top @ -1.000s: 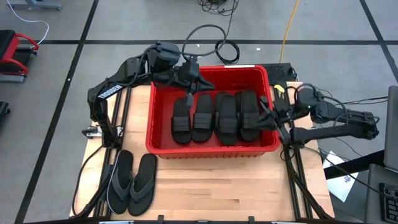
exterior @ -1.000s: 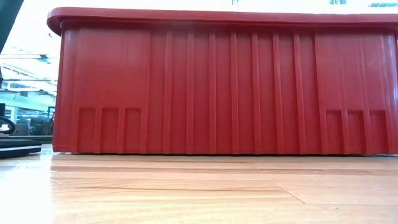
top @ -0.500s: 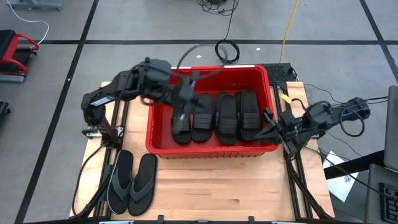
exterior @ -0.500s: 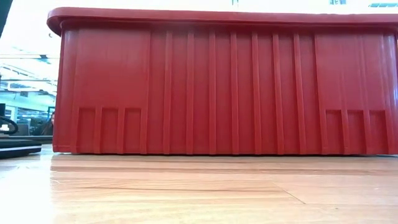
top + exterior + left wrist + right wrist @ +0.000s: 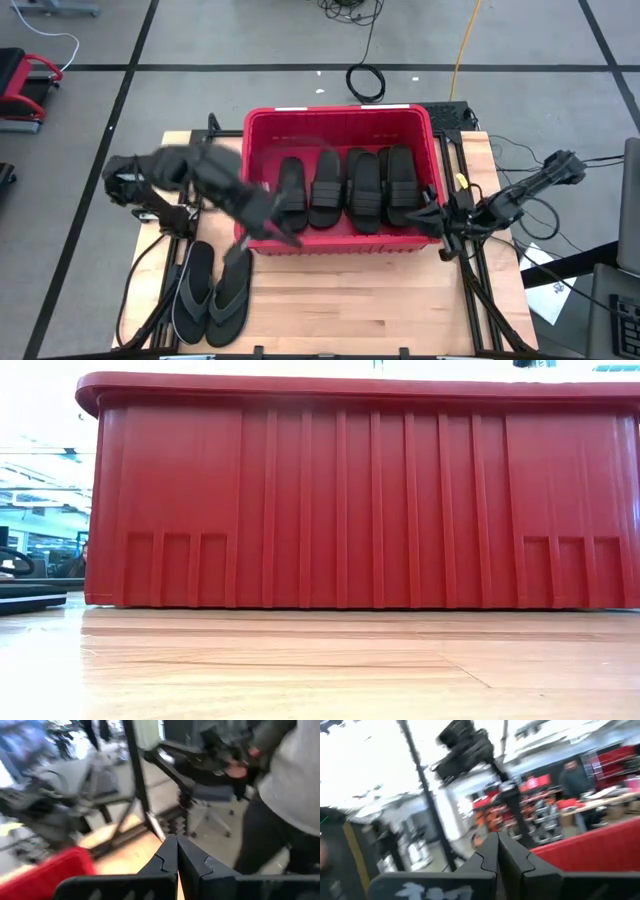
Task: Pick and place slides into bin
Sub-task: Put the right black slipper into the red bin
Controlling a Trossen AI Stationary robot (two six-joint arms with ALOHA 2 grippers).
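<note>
- Resting on the wooden table (image 5: 350,300), the red bin (image 5: 340,243) sits at its far middle; in the low view its ribbed near wall (image 5: 360,500) fills the picture.
- Six black ribbed-strap slides (image 5: 345,188) lie inside the bin.
- Two dark grey flip-flops (image 5: 212,293) lie side by side on the table's near left corner, outside the bin.
- Left hand (image 5: 268,218): blurred, over the bin's near left corner; in its wrist view the fingers (image 5: 165,862) are clenched together, grasping nothing.
- Right hand (image 5: 432,212): at the bin's right wall; fingers (image 5: 487,856) likewise pressed together, empty.
- A person (image 5: 285,780) stands beyond the table.
</note>
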